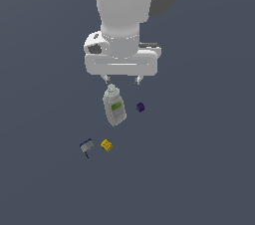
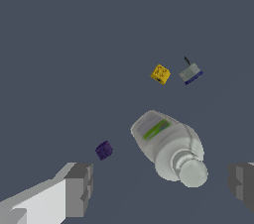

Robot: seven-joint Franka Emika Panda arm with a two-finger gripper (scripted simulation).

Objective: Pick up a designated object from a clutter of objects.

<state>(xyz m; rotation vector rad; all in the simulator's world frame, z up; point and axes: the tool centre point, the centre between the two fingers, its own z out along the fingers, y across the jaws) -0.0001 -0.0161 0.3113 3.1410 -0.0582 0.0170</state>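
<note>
Gripper [image 1: 121, 79] spread | purple cube [image 1: 140, 107] 1 | bottle [image 1: 114, 108] 1 | yellow block [image 1: 106, 145] 1

No real room here, just a bare simulated scene: a flat, featureless slate-grey ground [image 1: 209, 169] fills both views edge to edge. A smooth white arm [image 1: 122, 5] hangs over a white bottle [image 1: 114, 107] and a few blocky little props, all simply rendered.
</note>
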